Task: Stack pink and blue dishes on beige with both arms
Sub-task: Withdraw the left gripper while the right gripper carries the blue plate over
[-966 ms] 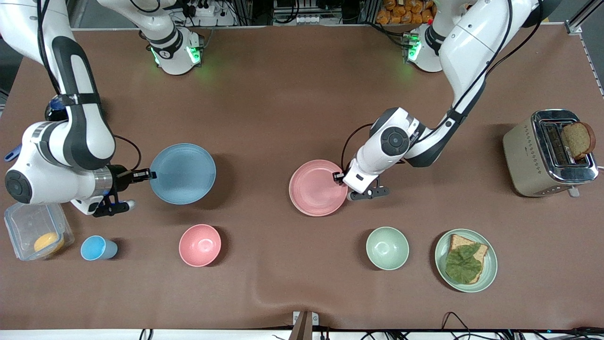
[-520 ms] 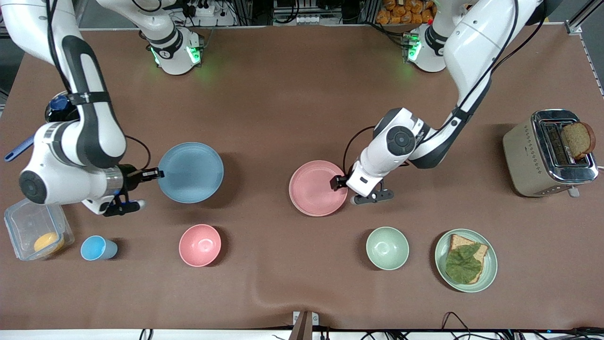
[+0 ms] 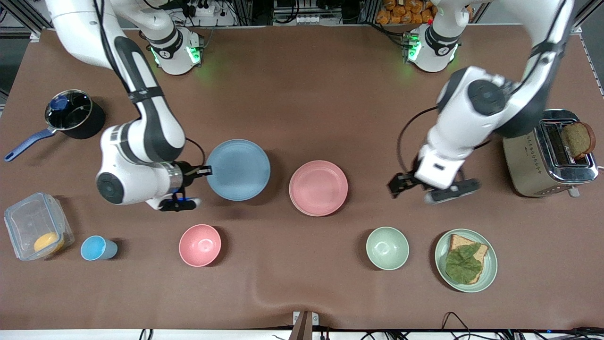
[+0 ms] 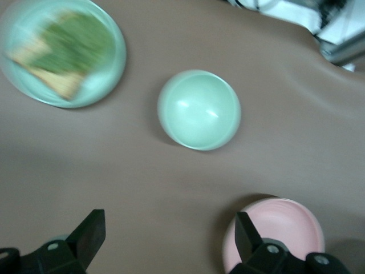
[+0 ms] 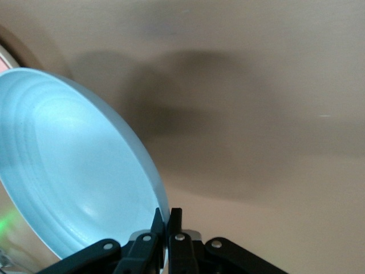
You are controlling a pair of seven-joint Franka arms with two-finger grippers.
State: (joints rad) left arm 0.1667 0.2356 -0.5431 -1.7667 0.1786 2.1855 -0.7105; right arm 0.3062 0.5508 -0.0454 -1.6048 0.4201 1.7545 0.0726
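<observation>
Pink plate (image 3: 318,188) now released, blue plate (image 3: 239,169) closer

Cup (image 3: 98,248) beside container (image 3: 37,232), bowl (image 3: 387,248) beside sandwich plate (image 3: 465,260)

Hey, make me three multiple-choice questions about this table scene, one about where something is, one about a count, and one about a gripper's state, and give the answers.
1. Where does the pink plate lie?
A. on the table, beside the blue plate
B. in the clear container
C. on the toaster

2. How many bowls are on the table?
A. one
B. two
C. four

3. What is the right gripper doing?
A. hanging open over the pot
B. shut on the blue plate's rim
C. shut on the blue cup

Answers:
1 A, the pink plate rests flat, toward the left arm's end from the blue one.
2 B, only the pink bowl and the green bowl show.
3 B, the right wrist view shows its fingers pinching the rim.
</observation>
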